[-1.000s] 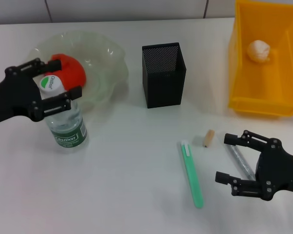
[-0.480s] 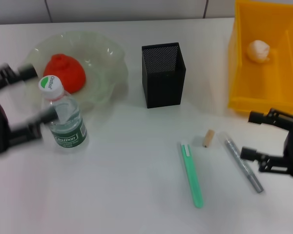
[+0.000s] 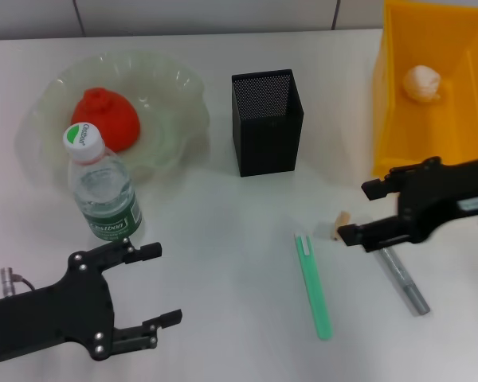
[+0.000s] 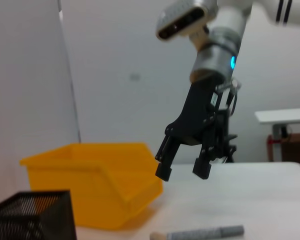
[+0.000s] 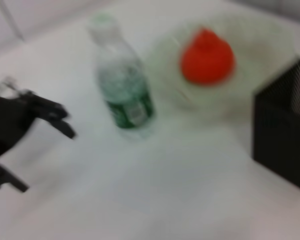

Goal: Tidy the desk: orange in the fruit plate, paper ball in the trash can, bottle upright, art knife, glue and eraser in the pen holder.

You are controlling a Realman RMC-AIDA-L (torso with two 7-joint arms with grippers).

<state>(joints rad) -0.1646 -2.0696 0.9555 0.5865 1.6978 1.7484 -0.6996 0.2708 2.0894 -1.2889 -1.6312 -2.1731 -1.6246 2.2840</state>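
Note:
The orange (image 3: 103,118) lies in the clear fruit plate (image 3: 175,79). In front of the plate the bottle (image 3: 103,187) stands upright, and it shows too in the right wrist view as bottle (image 5: 122,90). The paper ball (image 3: 423,82) rests in the yellow trash can (image 3: 462,171). Before the black mesh pen holder (image 3: 267,119) lie the green art knife (image 3: 313,282), the small tan eraser (image 3: 340,224) and the grey glue stick (image 3: 402,278). My right gripper (image 3: 356,212) hovers open beside the eraser. Near the table's front left, my left gripper (image 3: 166,284) is open and holds nothing.
The left wrist view shows the right gripper (image 4: 182,171) above the glue stick (image 4: 205,233), with the trash can (image 4: 90,175) behind and the pen holder (image 4: 30,215) in the left foreground. Bare table lies between the bottle and the art knife.
My left gripper let go of the bottle's neck and drew back to the table's front left. My right gripper swung out right, then moved in over the eraser.

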